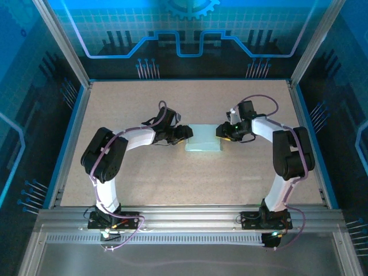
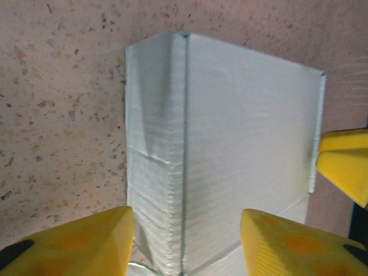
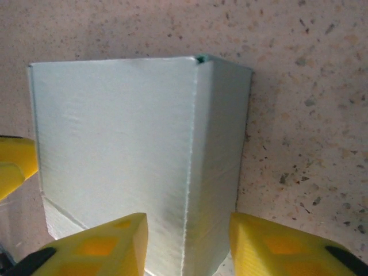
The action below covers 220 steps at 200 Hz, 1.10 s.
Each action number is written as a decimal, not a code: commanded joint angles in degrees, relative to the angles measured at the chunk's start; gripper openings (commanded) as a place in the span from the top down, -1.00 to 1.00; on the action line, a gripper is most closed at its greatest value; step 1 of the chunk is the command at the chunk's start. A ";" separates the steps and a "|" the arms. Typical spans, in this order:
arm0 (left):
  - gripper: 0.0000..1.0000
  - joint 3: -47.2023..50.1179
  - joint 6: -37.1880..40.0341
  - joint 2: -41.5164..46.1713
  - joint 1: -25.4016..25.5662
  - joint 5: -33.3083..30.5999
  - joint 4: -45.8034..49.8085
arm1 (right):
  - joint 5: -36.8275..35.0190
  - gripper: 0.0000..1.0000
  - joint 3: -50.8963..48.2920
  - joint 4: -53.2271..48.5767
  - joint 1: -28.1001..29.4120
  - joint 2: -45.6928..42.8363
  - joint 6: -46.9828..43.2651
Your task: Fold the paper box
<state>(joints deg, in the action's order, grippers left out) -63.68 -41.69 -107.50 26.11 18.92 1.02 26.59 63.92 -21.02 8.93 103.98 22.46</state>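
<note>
Speckled beige worktop [image 1: 115,184] spreads out on every side of the paper box [image 1: 203,146]. The box lies flat near the middle, well apart from the blue raised border [image 1: 69,138] and from the ribbed metal rail [image 1: 190,217] at the near edge. You have bare surface beyond the box on the far side and in front of it toward the arm bases. The only crowding is at its two short ends, where your tools meet it.

Your left tool [image 1: 187,133] sits at the box's left end and your right tool [image 1: 221,131] at its right end, facing each other across it. From the left wrist, the yellow fingers [image 2: 75,244] stand apart with a folded long edge of the box running up between them. From the right wrist, the fingers [image 3: 287,247] stand apart likewise, a folded edge between them. Both tools are parted, not clamped, though you cannot tell whether the pads touch the card. In each wrist view, one yellow tip of the opposite tool shows at the far end of the box.

The box is thin, pale blue-white card with faint fine ribbing, slim and rectangular with crisp creases. Seen from the left wrist, its narrow side wall carries a shallow dent and a wrinkle — and a slanted seam crosses the broad face near the fingers.
</note>
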 commanded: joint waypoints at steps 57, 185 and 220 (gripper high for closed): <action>0.15 -2.90 2.31 -2.47 -1.87 2.34 0.22 | 2.47 -0.02 -1.34 0.32 -1.77 -4.66 1.83; 0.58 -0.09 2.10 -3.48 -2.96 4.01 -1.94 | 4.57 -0.35 -3.78 4.10 -2.65 -4.02 4.35; 0.69 1.19 1.16 -3.37 -3.67 5.50 -3.96 | 6.36 -0.50 -4.38 5.54 -2.74 -3.29 4.97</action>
<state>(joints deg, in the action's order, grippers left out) -64.20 -40.47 -110.87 23.49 22.83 -2.09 30.30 60.34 -17.63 7.16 100.71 26.74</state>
